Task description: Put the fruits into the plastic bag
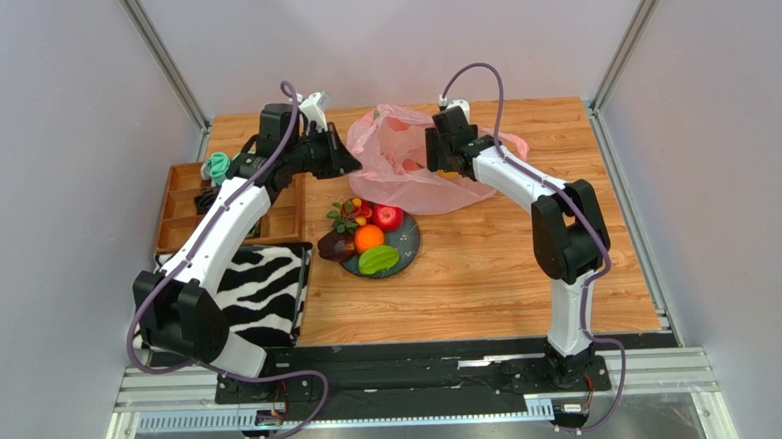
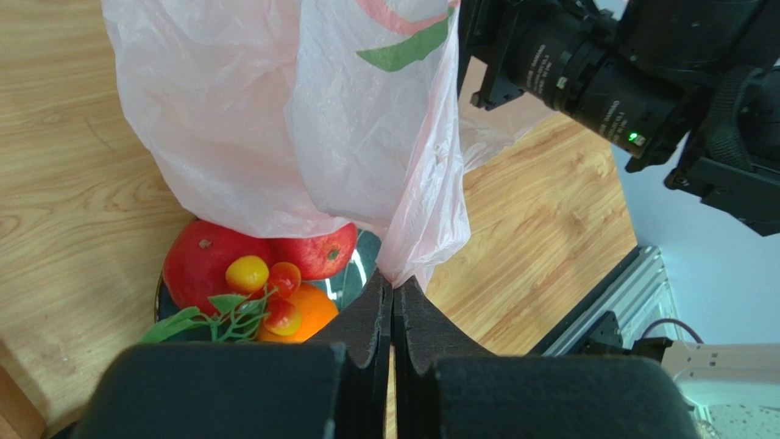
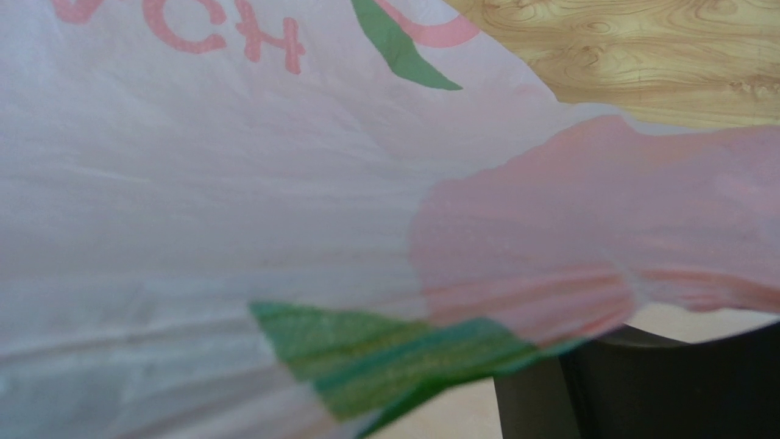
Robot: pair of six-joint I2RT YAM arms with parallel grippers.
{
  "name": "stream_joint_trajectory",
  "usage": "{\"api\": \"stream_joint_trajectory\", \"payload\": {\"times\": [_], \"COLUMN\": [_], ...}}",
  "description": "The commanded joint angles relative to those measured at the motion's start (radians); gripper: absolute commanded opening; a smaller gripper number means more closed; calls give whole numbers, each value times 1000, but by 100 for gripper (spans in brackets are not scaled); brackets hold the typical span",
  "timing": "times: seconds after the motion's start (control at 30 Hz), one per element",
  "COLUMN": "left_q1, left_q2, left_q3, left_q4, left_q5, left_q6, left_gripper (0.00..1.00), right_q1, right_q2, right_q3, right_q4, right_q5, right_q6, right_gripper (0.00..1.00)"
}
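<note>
The pink plastic bag (image 1: 412, 168) lies at the back middle of the table, lifted between both grippers. My left gripper (image 1: 347, 157) is shut on the bag's left edge; in the left wrist view the jaws (image 2: 395, 291) pinch the thin plastic (image 2: 302, 119). My right gripper (image 1: 430, 162) is at the bag's right side. Its wrist view is filled by the bag (image 3: 275, 201), with one finger (image 3: 641, 384) showing, and the gripper is open. Red apple (image 1: 388, 217), orange (image 1: 369, 238), green fruit (image 1: 378, 259), purple fruit (image 1: 336, 246) and berries (image 1: 349, 214) lie on the plate (image 1: 407, 247).
A wooden compartment tray (image 1: 178, 206) stands at the left with a teal item (image 1: 218, 166) in it. The zebra-striped cloth (image 1: 258, 287) lies in front of the tray. The right arm's wrist camera (image 2: 586, 73) hangs close beside the bag.
</note>
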Motion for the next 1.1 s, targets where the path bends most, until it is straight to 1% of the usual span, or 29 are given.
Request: {"api": "stream_joint_trajectory", "payload": {"times": [0.0, 0.07, 0.23, 0.57, 0.8, 1.07], "left_q1": [-5, -5, -5, -5, -5, -5], "left_q2": [25, 25, 31, 34, 34, 37], "left_q3": [31, 34, 34, 39, 41, 45], "left_q4": [-25, -27, -28, -30, -30, -31], "left_q5": [-4, -4, -4, -3, -4, -7], "left_q6": [33, 36, 36, 33, 29, 24], "left_gripper": [0, 0, 0, 0, 0, 0], "right_q1": [1, 1, -3, -14, -14, -14], "right_q2": [15, 13, 9, -2, -56, -125], "right_q3": [18, 16, 13, 25, 13, -24], "right_q4": [7, 6, 7, 1, 12, 9], "right_q5": [-31, -45, -64, -113, -122, -88], "right_q6": [-10, -11, -13, -11, -19, -40], "right_gripper": [76, 80, 84, 86, 86, 87]}}
